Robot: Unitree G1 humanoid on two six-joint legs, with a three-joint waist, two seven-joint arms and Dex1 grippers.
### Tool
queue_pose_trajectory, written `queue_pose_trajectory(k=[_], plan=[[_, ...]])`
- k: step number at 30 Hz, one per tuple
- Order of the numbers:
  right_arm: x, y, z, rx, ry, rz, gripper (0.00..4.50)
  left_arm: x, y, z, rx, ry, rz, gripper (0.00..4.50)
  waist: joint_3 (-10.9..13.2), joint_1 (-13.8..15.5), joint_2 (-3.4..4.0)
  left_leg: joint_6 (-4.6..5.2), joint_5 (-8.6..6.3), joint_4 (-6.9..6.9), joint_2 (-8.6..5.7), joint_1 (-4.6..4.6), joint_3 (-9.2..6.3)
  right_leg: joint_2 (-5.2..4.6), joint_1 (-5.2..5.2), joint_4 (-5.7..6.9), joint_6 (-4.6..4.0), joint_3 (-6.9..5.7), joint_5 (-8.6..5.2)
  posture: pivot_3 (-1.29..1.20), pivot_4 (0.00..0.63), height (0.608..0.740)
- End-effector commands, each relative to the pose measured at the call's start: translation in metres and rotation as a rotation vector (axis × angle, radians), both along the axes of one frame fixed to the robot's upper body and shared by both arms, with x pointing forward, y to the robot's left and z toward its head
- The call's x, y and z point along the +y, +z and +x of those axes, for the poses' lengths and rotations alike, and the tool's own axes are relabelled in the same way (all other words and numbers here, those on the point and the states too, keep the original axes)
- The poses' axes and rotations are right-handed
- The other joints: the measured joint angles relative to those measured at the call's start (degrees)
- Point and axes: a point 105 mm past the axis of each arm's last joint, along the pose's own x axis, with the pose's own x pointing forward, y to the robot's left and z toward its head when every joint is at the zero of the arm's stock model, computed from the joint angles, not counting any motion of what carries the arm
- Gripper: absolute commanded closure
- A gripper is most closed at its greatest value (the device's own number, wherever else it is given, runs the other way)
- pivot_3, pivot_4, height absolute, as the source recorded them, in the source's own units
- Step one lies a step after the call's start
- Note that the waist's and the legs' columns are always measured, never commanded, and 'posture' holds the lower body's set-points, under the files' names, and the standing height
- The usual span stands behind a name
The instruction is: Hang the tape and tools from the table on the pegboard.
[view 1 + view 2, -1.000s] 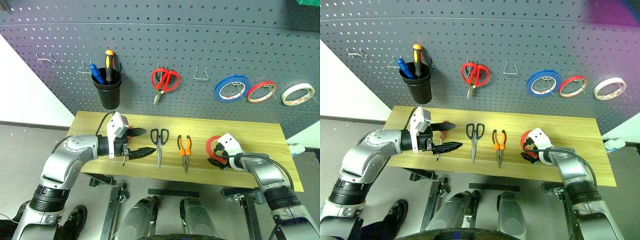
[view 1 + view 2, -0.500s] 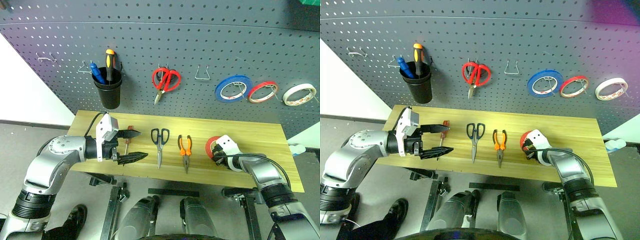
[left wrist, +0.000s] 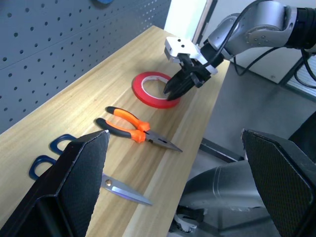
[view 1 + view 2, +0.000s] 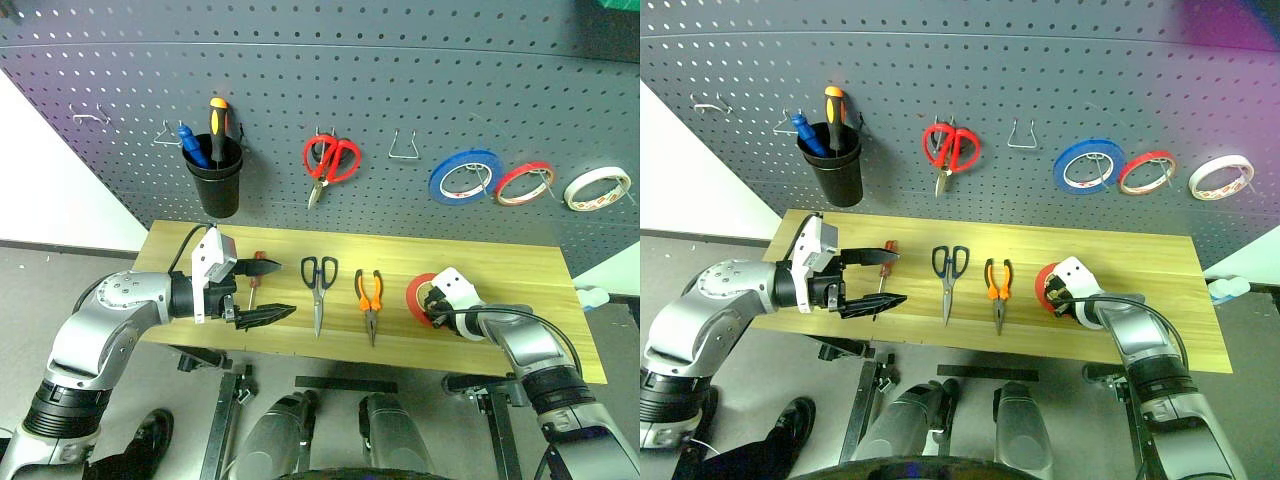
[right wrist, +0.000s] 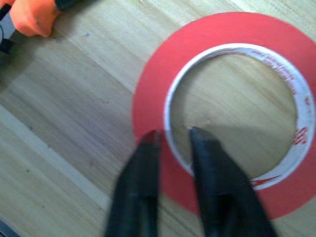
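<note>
The red tape lies flat on the table at its right. My right gripper is shut on the ring's near band, one finger over the red face and the other inside the hole. Dark-handled scissors and orange-and-black pliers lie side by side at mid-table. A slim red-handled screwdriver lies to their left. My left gripper hovers open over it, pointing right. The pegboard rises behind the table.
On the pegboard hang a black cup holding screwdrivers, red-handled scissors, a blue roll, a red roll and a white roll. A wire hook between scissors and blue roll is bare.
My right gripper's fingers have closed on the red tape's band, and the tape has shifted slightly to the left. The left arm has drawn back a little to the left, still open.
</note>
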Motion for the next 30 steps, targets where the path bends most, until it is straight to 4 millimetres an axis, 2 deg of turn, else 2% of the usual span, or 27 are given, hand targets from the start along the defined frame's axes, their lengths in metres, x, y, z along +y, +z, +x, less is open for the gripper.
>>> queue_pose_trajectory(k=[1,6,10,15,19,22,30], plan=[[0.002,0.002,0.001,-0.002,-0.017,0.027,2.06,-0.004,0.005,-0.004,-0.021,-0.02,-0.007,0.0,0.0,0.0,0.0,0.0,0.0,-0.02,0.0,0.0,0.0,0.0,0.0,-0.02,0.0,0.0,0.0,-0.07,0.213,0.74],[-0.001,0.009,0.007,-0.027,-0.06,0.045,0.44,-0.005,0.006,-0.003,-0.022,-0.02,-0.012,0.0,0.0,0.0,0.0,0.01,0.01,-0.15,0.0,0.0,0.0,0.0,-0.02,-0.1,0.0,0.0,0.0,-0.08,0.215,0.74],[-0.003,0.024,0.019,-0.099,-0.119,0.104,0.44,-0.007,0.005,-0.002,-0.022,-0.02,-0.018,0.0,0.1,-0.1,0.04,0.08,0.06,-0.22,0.01,0.0,0.01,0.0,-0.02,-0.15,0.0,0.03,0.0,-0.08,0.215,0.74],[0.017,0.043,0.018,-0.133,-0.062,0.262,0.44,-0.008,0.006,-0.002,-0.021,-0.025,-0.022,0.0,0.1,0.0,0.05,0.09,0.07,-0.25,0.01,0.0,0.01,0.0,-0.01,-0.18,0.0,0.03,0.0,-0.09,0.215,0.74],[0.035,0.039,-0.004,-0.064,0.08,0.267,0.44,-0.008,0.006,-0.002,-0.024,-0.025,-0.021,0.0,0.1,0.1,0.05,0.11,0.08,-0.36,0.01,0.0,0.01,-0.01,-0.02,-0.3,0.01,0.02,0.0,-0.09,0.217,0.74],[0.04,0.034,-0.016,-0.029,0.132,0.243,0.44,-0.008,0.007,-0.001,-0.029,-0.028,-0.016,0.0,0.2,0.1,0.06,0.12,0.08,-0.45,0.01,0.0,0.01,-0.02,-0.02,-0.41,0.01,0.03,0.01,-0.09,0.222,0.74],[0.027,0.019,-0.012,-0.02,0.077,0.092,0.44,-0.005,0.007,-0.009,-0.042,-0.066,0.018,0.0,0.5,-0.1,0.0,0.11,0.09,-0.49,0.04,-0.01,0.03,-0.02,-0.03,-0.38,0.0,0.04,0.01,-0.09,0.228,0.74]])
